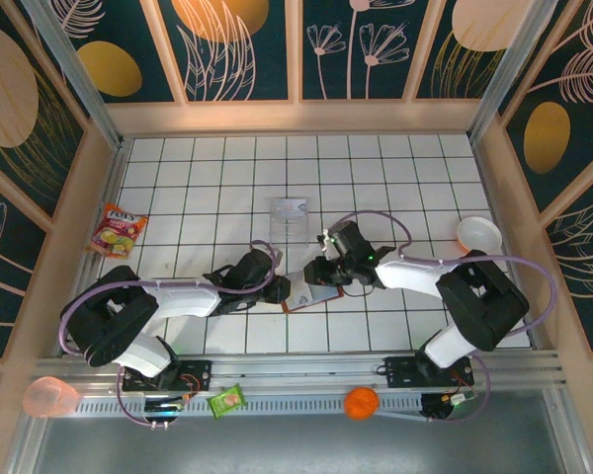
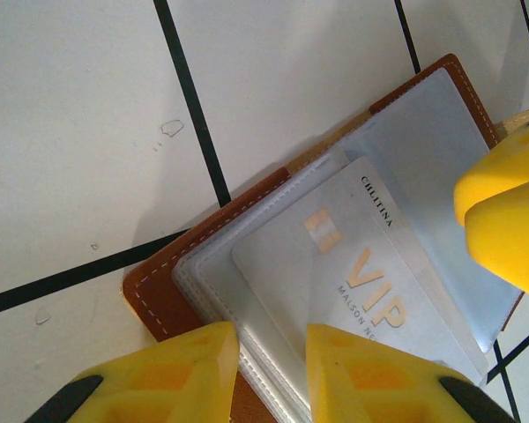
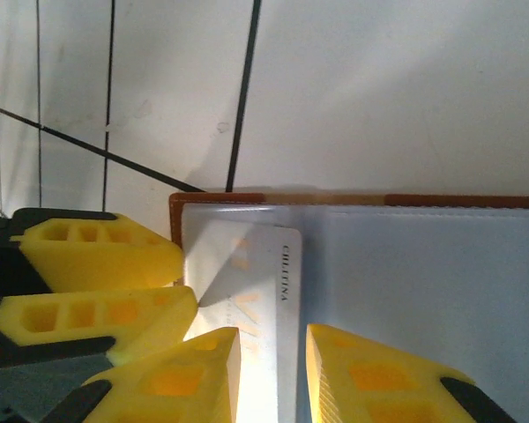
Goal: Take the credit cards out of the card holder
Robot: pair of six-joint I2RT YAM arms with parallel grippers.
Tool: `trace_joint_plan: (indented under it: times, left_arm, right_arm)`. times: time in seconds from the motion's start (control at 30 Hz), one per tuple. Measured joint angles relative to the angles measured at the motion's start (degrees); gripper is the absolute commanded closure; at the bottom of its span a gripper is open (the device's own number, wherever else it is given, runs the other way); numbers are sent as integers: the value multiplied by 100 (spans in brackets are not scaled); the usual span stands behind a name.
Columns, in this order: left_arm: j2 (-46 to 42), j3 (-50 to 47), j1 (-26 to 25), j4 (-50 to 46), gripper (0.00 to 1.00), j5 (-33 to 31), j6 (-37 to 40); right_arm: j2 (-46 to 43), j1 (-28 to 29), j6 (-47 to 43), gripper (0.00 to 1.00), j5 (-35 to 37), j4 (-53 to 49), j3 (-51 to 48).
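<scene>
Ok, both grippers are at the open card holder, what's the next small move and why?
Probably slide the VIP card out with the right gripper while the left gripper steadies the card holder. The card looks only partly free of its clear sleeve, its edge lies between the right jaws, and the left jaws straddle the holder's rim.

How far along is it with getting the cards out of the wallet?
Done: the brown leather bifold card holder lies open. In hand: one pale grey-white VIP credit card sticks partway out of its clear sleeve, with the left gripper and right gripper at the holder. Still to do: that card is not fully out; whether more cards sit behind it is unclear.
</scene>
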Motion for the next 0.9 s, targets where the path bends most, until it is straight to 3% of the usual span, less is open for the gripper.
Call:
trace_joint_plan:
  times: [0.63, 0.9]
  left_arm:
    - [-2, -66, 0, 131, 73, 4, 0]
    - [-2, -76, 0, 151, 74, 4, 0]
  right_arm:
    - [306, -4, 321, 78, -308, 448, -236]
    - [391, -11, 501, 96, -439, 695, -321]
